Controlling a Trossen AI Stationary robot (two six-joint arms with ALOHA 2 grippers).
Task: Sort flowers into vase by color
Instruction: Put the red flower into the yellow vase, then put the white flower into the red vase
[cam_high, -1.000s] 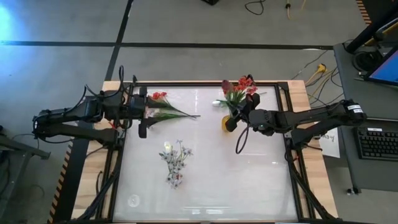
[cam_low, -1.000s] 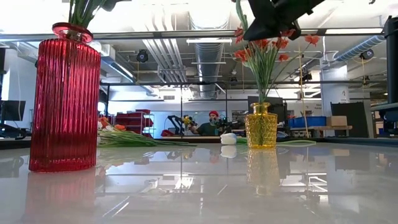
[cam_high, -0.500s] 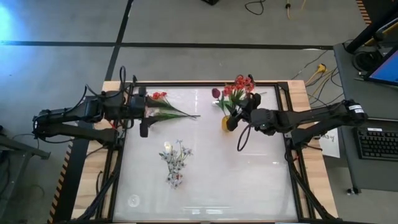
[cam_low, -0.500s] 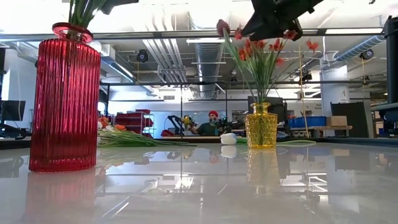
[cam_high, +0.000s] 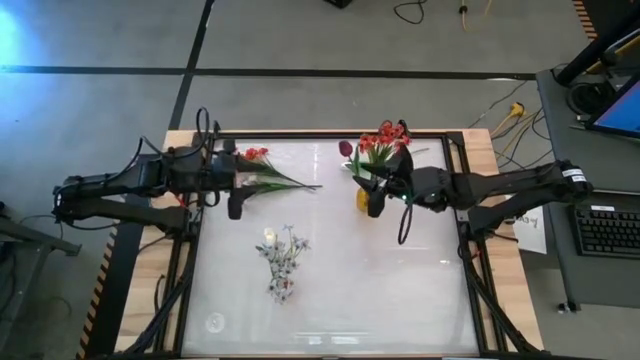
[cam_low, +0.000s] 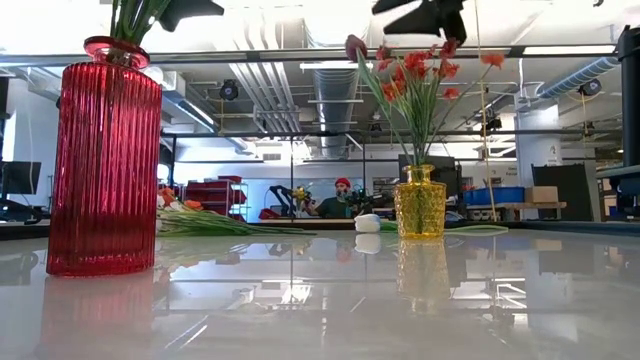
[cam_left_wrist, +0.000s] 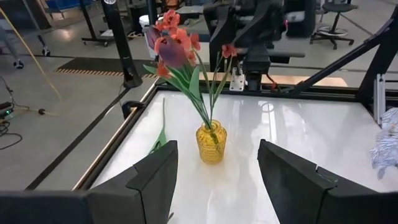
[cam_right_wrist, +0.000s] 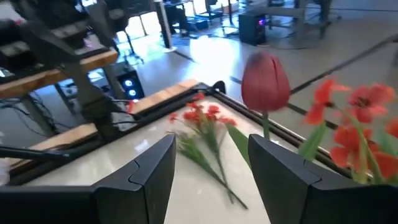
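Note:
A small yellow vase (cam_high: 362, 198) stands on the white table, right of the far middle. It holds orange-red blossoms (cam_low: 425, 70) and a dark maroon tulip (cam_right_wrist: 265, 81) that leans left. My right gripper (cam_right_wrist: 211, 168) hangs open just above and beside these flowers (cam_low: 420, 8), with nothing between its fingers. A tall red vase (cam_low: 105, 160) with green stems stands at the left. My left gripper (cam_left_wrist: 217, 162) is open over the table's left side, facing the yellow vase (cam_left_wrist: 211, 142). More orange-red flowers (cam_high: 265, 170) lie flat on the table, and whitish sprays stand in the red vase.
A white blossom (cam_low: 368, 222) lies on the table just left of the yellow vase. A black frame (cam_high: 330, 133) borders the table. Bare white tabletop (cam_high: 380, 290) spreads over the near right. A person sits far off in the room (cam_low: 340, 200).
My right gripper has let go of the maroon tulip and risen above the yellow vase, rolling a little. The tulip, hidden by the gripper a second ago, now stands free in the yellow vase, leaning left of the orange-red blossoms.

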